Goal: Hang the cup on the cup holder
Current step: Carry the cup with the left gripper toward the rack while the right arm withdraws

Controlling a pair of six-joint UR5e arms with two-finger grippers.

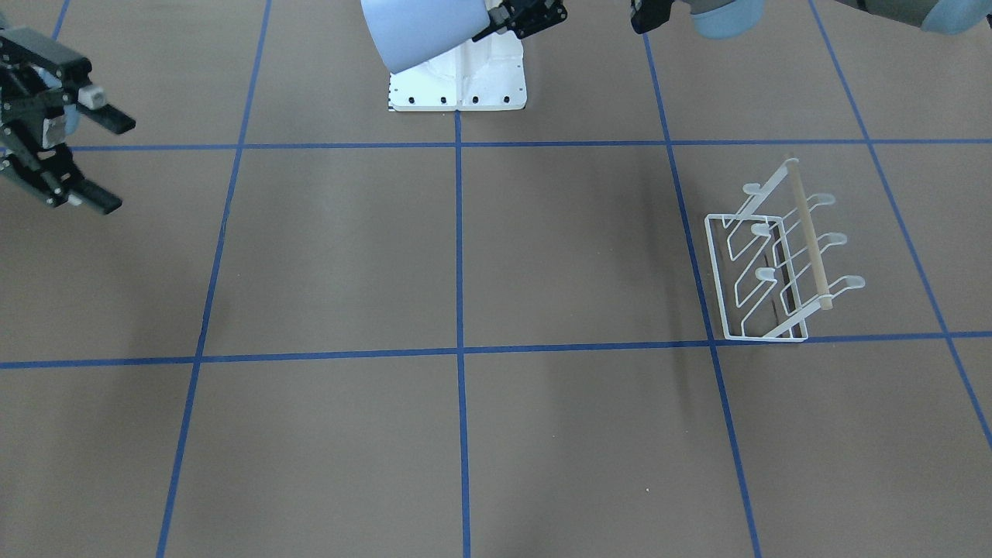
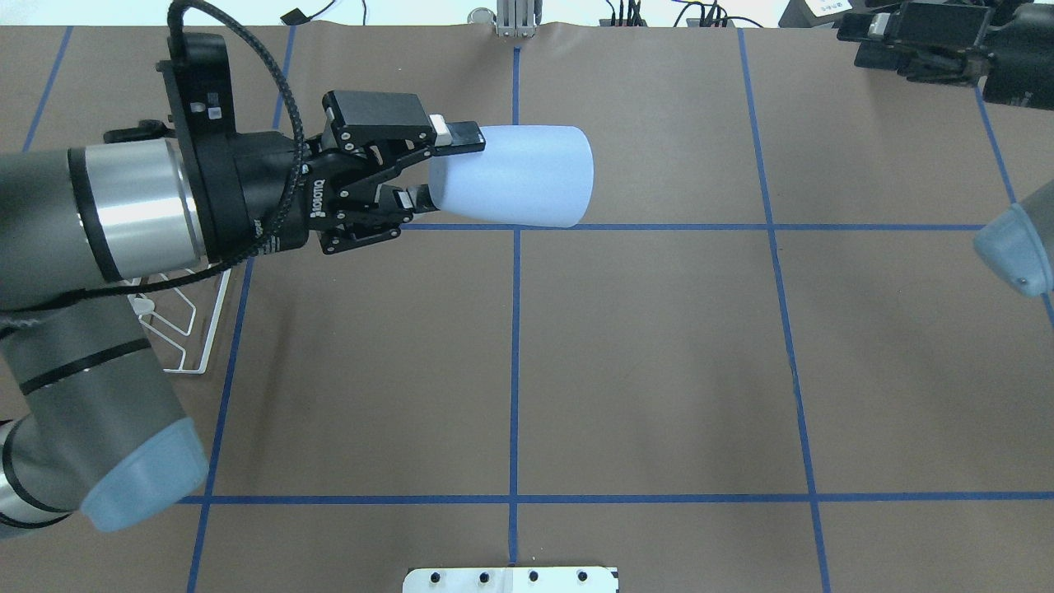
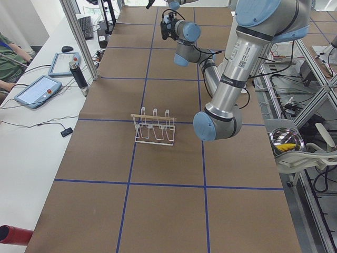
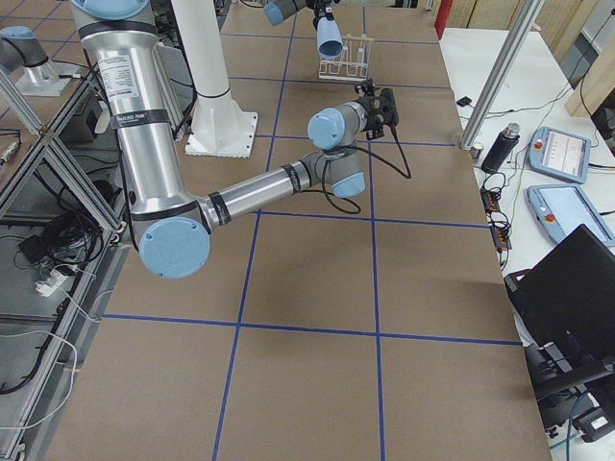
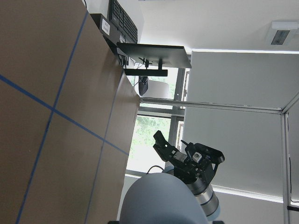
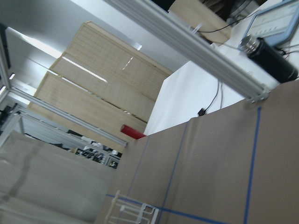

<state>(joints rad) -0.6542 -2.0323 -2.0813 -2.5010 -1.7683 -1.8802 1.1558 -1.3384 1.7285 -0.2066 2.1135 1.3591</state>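
Observation:
My left gripper (image 2: pixel 445 169) is shut on the narrow base end of the pale blue-grey cup (image 2: pixel 515 175) and holds it on its side, high above the table, wide mouth pointing away from the arm. The cup also shows at the top of the front view (image 1: pixel 422 31) and at the bottom of the left wrist view (image 5: pixel 163 198). The white wire cup holder (image 1: pixel 779 256) with its wooden rod stands on the table, apart from the cup. In the overhead view the cup holder (image 2: pixel 185 329) is mostly hidden under my left arm. My right gripper (image 1: pixel 122 166) is open and empty, far off at the other side.
The white bolted pedestal (image 1: pixel 457 81) stands at the robot's edge of the table. Blue tape lines (image 1: pixel 459 256) form a grid on the brown surface. A side bench with tablets (image 3: pixel 39 89) runs along the far edge.

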